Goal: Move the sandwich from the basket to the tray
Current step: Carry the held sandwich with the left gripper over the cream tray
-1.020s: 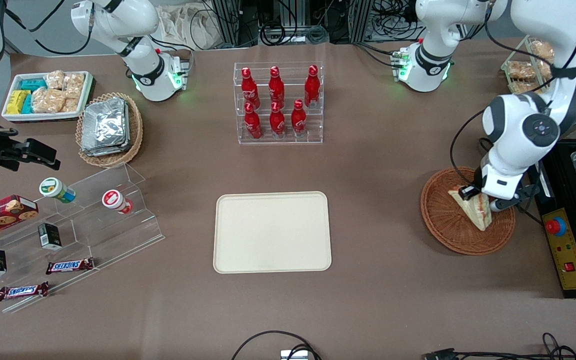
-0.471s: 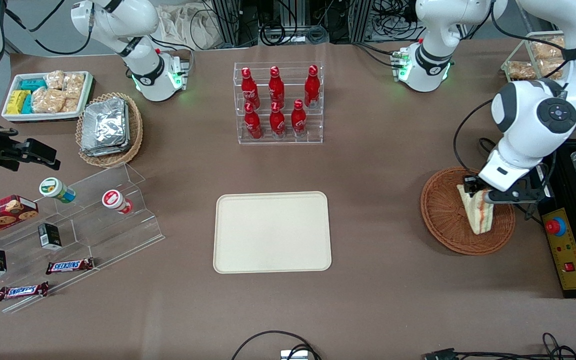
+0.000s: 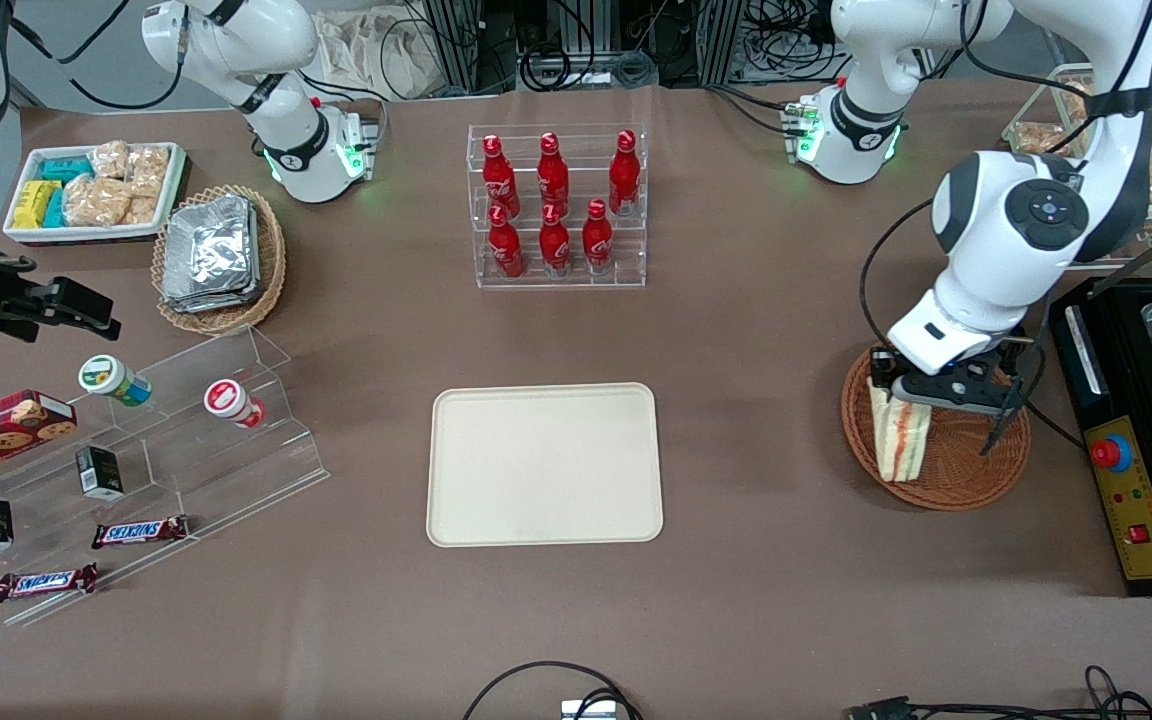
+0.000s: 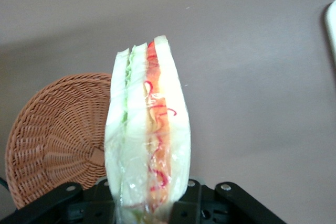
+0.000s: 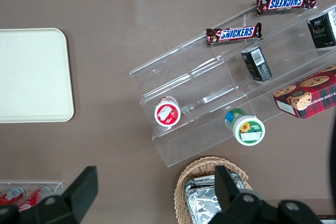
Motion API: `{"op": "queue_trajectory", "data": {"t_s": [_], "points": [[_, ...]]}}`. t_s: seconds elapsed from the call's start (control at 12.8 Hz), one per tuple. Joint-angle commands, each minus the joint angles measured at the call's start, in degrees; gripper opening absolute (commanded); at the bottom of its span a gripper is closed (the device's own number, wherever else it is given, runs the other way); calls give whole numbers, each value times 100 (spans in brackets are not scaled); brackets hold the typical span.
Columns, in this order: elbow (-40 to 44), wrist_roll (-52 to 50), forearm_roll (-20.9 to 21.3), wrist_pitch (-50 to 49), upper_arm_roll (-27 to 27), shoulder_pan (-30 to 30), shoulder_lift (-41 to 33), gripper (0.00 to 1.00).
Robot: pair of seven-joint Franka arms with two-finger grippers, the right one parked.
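My left gripper (image 3: 894,392) is shut on the wrapped sandwich (image 3: 898,436), which hangs point-down above the reddish-brown basket (image 3: 966,470) at the edge nearest the tray. In the left wrist view the sandwich (image 4: 148,135) stands between the black fingers (image 4: 210,203), showing white bread with green and red-orange layers, with the basket (image 4: 58,135) below it. The cream tray (image 3: 544,464) lies flat mid-table, nothing on it, and shows in the right wrist view too (image 5: 31,77).
A clear rack of red bottles (image 3: 556,205) stands farther from the front camera than the tray. A black box with a red button (image 3: 1126,500) sits beside the basket. A tan basket of foil packets (image 3: 219,258) and clear snack steps (image 3: 136,460) lie toward the parked arm's end.
The gripper has lifted the sandwich out of the basket's bowl and carried it toward the tray, to the basket's rim. The sandwich has swung from leaning to hanging upright.
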Motion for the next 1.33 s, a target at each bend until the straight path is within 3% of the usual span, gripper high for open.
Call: {"op": "queue_trajectory", "data": {"t_s": [0.0,0.31,0.71,1.02,1.25], "points": [[867,-534,73,-749,-402,10,333,30],[1791,-1395,415,-1349,-781,-261,781,30],[2581,-2748,855,-1367,-782,-1069,1580,30],[3653,-3504,873,-1341,-782,-1711,2652,33],[3831,-3953,1153,-1288,-782,-1993,3076,33]]}}
